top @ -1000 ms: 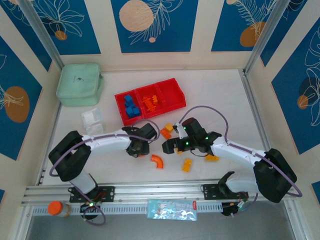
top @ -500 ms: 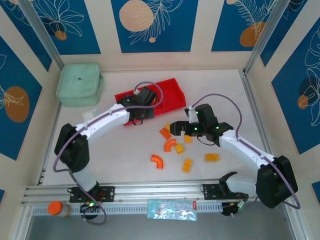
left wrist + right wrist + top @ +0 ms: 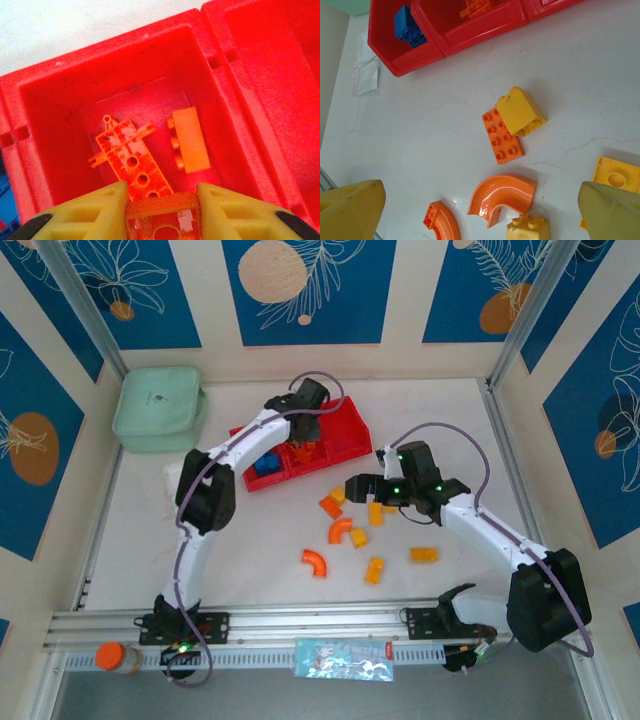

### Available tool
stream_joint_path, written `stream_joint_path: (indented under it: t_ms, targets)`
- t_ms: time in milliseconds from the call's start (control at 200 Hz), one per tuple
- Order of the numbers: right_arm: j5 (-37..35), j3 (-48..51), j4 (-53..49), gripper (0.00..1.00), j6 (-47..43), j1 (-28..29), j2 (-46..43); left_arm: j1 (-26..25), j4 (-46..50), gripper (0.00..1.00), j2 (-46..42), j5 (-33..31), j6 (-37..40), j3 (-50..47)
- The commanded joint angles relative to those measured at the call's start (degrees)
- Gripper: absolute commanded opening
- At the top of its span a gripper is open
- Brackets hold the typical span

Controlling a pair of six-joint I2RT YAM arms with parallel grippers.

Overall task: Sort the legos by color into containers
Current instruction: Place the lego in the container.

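The containers are three joined compartments of a red tray [image 3: 345, 425]. Blue legos [image 3: 265, 462] lie in its left compartment and orange ones [image 3: 130, 155] in the middle. My left gripper [image 3: 303, 420] hangs over the middle compartment [image 3: 50, 100], shut on an orange lego [image 3: 161, 207]. Open and with nothing in it, my right gripper [image 3: 358, 490] hovers above loose legos: an orange flat brick [image 3: 502, 135], a yellow brick [image 3: 520, 111], an orange arch [image 3: 502, 196] and a smaller arch [image 3: 441, 222]. More yellow-orange bricks [image 3: 423, 554] lie nearer the front.
A mint green pouch [image 3: 158, 408] sits at the back left, and a small clear box [image 3: 172, 475] lies beside the left arm's elbow. Walls close in the table on three sides, and a metal rail [image 3: 300, 625] runs along the front.
The left arm has swung from the table's middle back over the red tray with the orange lego in its grip. The right gripper has shifted right and back, still open.
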State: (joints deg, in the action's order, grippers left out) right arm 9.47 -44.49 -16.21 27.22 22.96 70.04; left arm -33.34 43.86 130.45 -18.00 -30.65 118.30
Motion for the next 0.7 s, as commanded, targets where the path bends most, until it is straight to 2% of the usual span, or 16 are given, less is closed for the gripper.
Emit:
stream_joint_path:
  t_ms: [0,195,355,515,695]
  targets:
    - [1.8,-2.1,-1.1,0.99,-1.2,-0.5,0.5,1.1,5.7,0.40,2.9,-2.2,1.9,5.6]
    - [2.0,-3.1,-1.9,0.99,-1.9,-0.7,0.8,1.3,6.9,0.53,2.7,-1.3,3.3,8.2]
    - [1.3,-4.5,-4.3,0.99,-3.3,-0.3,1.2,1.1,7.5,0.55,-2.4,1.4,3.5,7.2]
    - [-1.9,-5.2,-7.2,0.99,-4.9,2.1,1.3,0.5,4.0,0.57,-11.7,6.4,4.0,-2.9]
    - [-7.4,-8.1,-11.8,0.99,-7.0,6.4,4.4,-0.1,-5.0,0.61,-26.2,12.9,2.3,-23.1]
